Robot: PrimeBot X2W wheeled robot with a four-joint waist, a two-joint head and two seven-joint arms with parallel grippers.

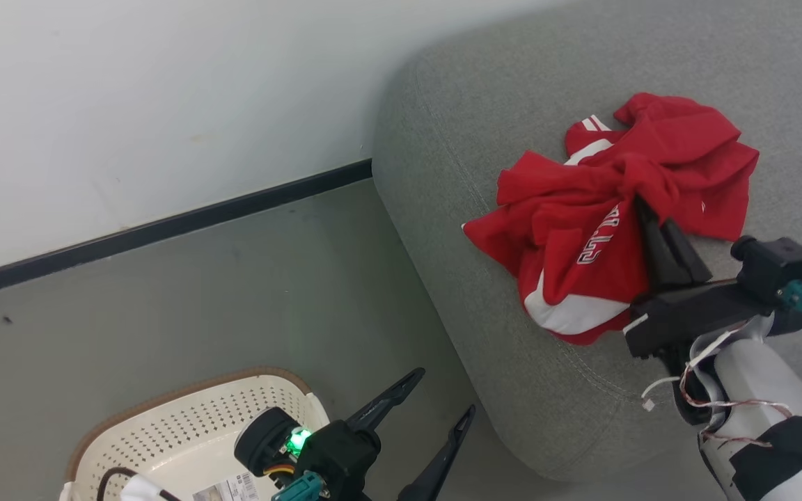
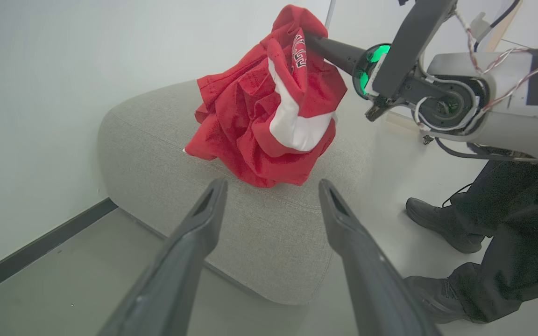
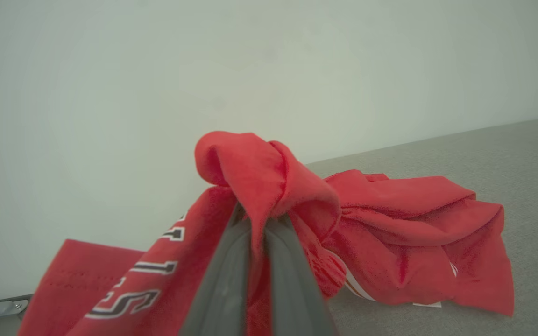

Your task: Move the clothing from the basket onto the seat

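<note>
The right tool (image 1: 655,240) is clamped on a fold of the red jersey (image 1: 568,229), which is bunched on the grey seat (image 1: 443,125) at upper right of the head view. Best to part the fingers (image 3: 222,280) wide, then back straight out so nothing snags. The left tool (image 1: 443,393) gapes, lower left.

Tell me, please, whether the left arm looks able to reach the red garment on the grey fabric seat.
Probably yes: the open left claw faces the soft red garment across bare grey fabric seat, nothing between, though the right claw is shut on it.
</note>
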